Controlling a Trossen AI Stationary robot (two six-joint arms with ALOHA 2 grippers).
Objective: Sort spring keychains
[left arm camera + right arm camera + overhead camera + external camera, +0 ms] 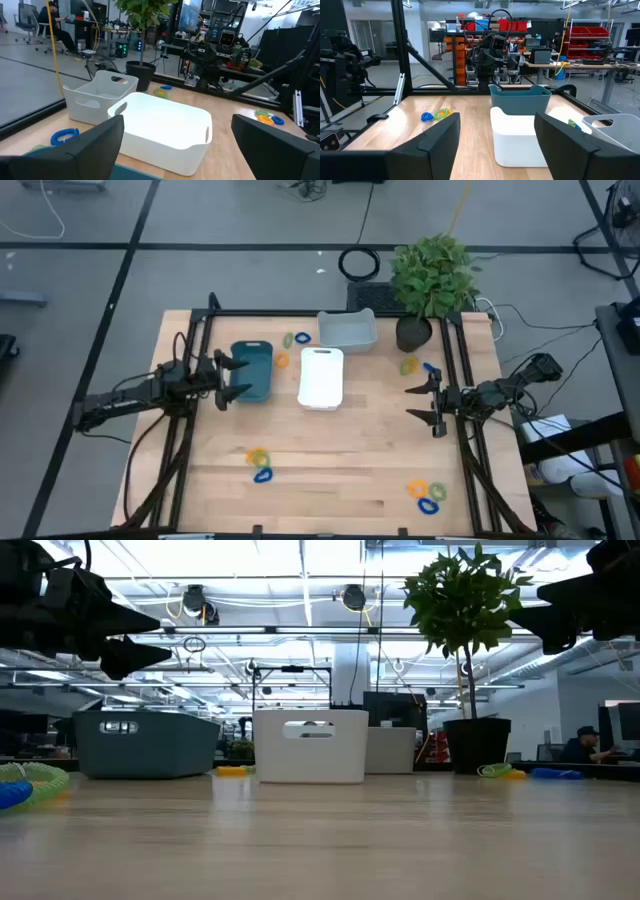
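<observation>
Small coiled keychains lie in loose groups on the wooden table: green and blue ones [300, 338] and an orange one [281, 361] near the trays, a green-yellow one [408, 365] and a blue one [430, 368] by the plant pot, a group [259, 464] at the near middle, and another group [428, 495] at the near right. My left gripper [232, 379] is open, raised beside the teal tray [254, 370]. My right gripper [412, 402] is open, raised over bare table near the right edge. Both touch nothing.
A white tray [322, 377] stands at the centre and a grey tray [348, 330] behind it. A potted plant [430, 280] stands at the far right corner. Black frame rails [185, 430] run along both table sides. A black cable coil [358, 263] lies on the floor beyond.
</observation>
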